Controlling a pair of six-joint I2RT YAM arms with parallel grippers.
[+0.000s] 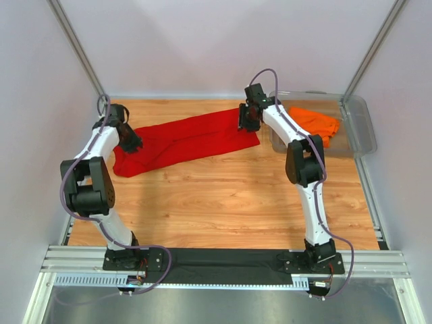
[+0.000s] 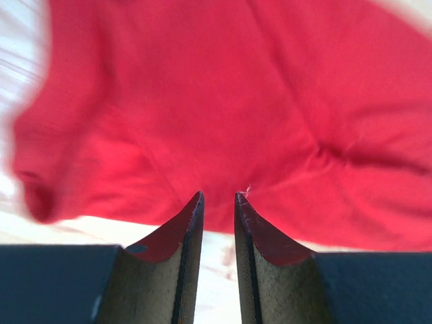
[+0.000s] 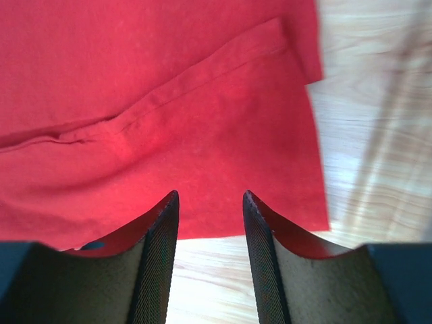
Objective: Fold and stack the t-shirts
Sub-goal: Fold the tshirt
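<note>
The red t-shirt lies spread on the table as a long band. Its long axis runs from the left, slightly nearer, to the right, slightly farther. The left gripper stands over the left end of this band and the right gripper over the right end, so each arm is nearest its own end of the cloth. In the left wrist view the fingers are parted by a narrow gap. Pale table shows through the gap, nothing is held, and the near edge of the cloth lies right at the fingertips, with the body of the shirt beyond them. This view is blurred, so contact with the cloth cannot be confirmed. In the right wrist view the fingers are spread wider and also hold nothing. The near hem crosses between them, the shirt's right edge lies just to their right, and a folded seam runs diagonally across the cloth beyond. The orange t-shirt lies bunched in the clear plastic bin at the far right, well apart from the left arm and close beside the right arm. Judgement: the next move calls for a grasp on both ends of the near edge, and the fold line should follow the long axis.
</note>
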